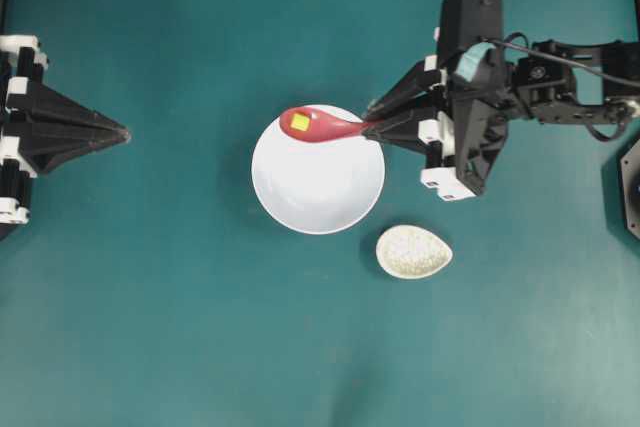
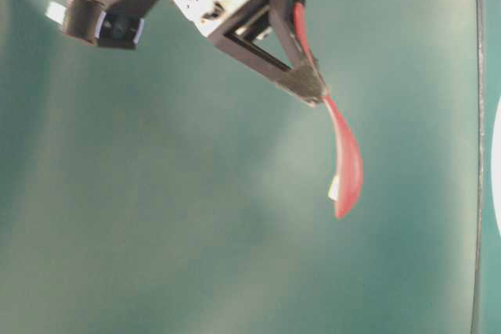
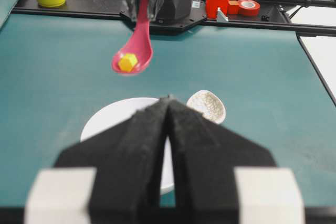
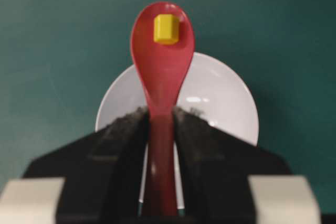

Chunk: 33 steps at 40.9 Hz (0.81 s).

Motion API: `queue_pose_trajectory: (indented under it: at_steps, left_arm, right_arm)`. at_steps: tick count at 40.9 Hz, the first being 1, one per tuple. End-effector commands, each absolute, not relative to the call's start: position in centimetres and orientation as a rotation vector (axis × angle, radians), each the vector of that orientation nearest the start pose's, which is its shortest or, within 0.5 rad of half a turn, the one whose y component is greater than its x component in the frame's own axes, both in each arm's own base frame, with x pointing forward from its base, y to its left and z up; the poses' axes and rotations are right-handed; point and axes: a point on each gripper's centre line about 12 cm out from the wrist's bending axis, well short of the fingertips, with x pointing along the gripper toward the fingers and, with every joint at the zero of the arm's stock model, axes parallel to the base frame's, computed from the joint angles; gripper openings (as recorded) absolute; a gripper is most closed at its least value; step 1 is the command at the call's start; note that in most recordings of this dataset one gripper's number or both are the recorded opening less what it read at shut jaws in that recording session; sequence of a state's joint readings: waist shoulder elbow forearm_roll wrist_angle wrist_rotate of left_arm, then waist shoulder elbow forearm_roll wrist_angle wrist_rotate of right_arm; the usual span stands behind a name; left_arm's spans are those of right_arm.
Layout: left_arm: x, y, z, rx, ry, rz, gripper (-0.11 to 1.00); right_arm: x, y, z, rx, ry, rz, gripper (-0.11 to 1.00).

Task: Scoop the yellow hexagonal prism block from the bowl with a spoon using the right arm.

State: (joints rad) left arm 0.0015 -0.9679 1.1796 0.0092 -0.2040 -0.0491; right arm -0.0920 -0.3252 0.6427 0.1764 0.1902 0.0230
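Yellow hexagonal prism block (image 4: 167,29) lies in the red spoon's (image 4: 162,66) head, raised above the white bowl (image 1: 318,182). Right claw (image 4: 160,124) clamps the spoon handle; left claw (image 3: 168,109) is closed, apart from both.

Spoon (image 4: 161,72) glossy pinkish-red, smooth, ceramic- or plastic-like; yellow block (image 4: 167,29) matt, flat-faced; white bowl (image 1: 318,179) smooth with glaze-like highlights; small egg-shaped dish (image 1: 414,251) speckled, crackle-finished; tabletop (image 1: 150,297) matt teal; right gripper (image 4: 160,121) fingertips rough black foam-like padding; left gripper (image 3: 169,109) pads alike, bodies matt black plastic
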Motion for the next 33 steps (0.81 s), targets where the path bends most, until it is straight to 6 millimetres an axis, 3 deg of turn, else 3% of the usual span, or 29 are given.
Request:
queue_pose_trajectory:
  at_steps: [1, 33]
  left_arm:
    - [20.03, -0.03, 29.36, -0.039, -0.021, -0.003, -0.01]
    - [20.02, -0.03, 29.29, -0.020, -0.020, -0.003, -0.01]
  right_arm:
    - [34.67, -2.71, 29.66, 0.215, 0.450, -0.099, 0.24]
    - [34.70, -2.72, 29.73, 0.204, 0.448, -0.097, 0.24]
